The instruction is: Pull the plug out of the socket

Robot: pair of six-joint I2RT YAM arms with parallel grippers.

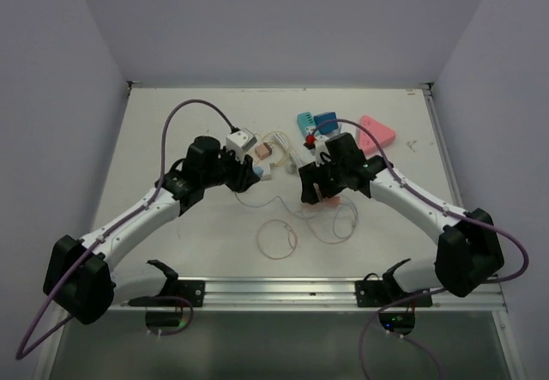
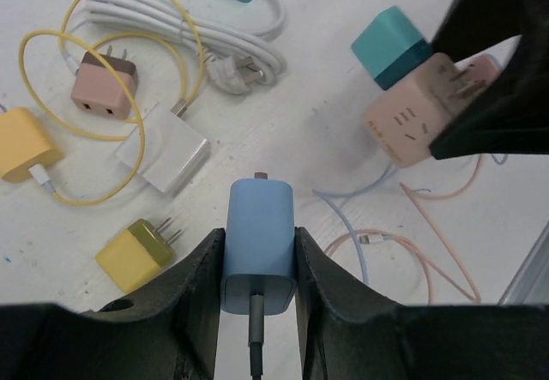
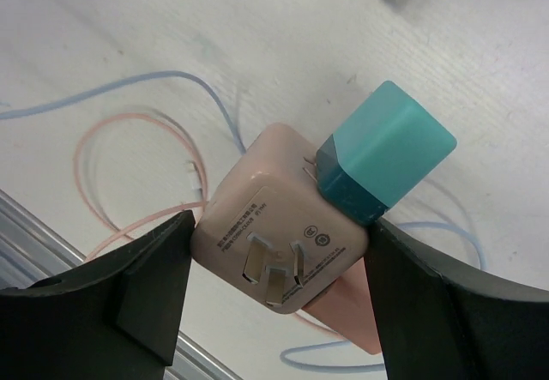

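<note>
**A:** Where is the socket?

**B:** The right gripper (image 3: 279, 236) has its jaws clenched on the pink socket cube (image 3: 257, 213), about mid-counter (image 1: 171, 131) and a little closer to the near edge. A teal plug (image 3: 390, 153) is seated in the cube's side.

**A:** And the left gripper (image 2: 257, 241)?

**B:** Its jaws pinch a blue plug (image 2: 259, 221). The plug's cable (image 2: 255, 337) runs back between the fingers, and it is apart from the cube, a little to its left.
</note>
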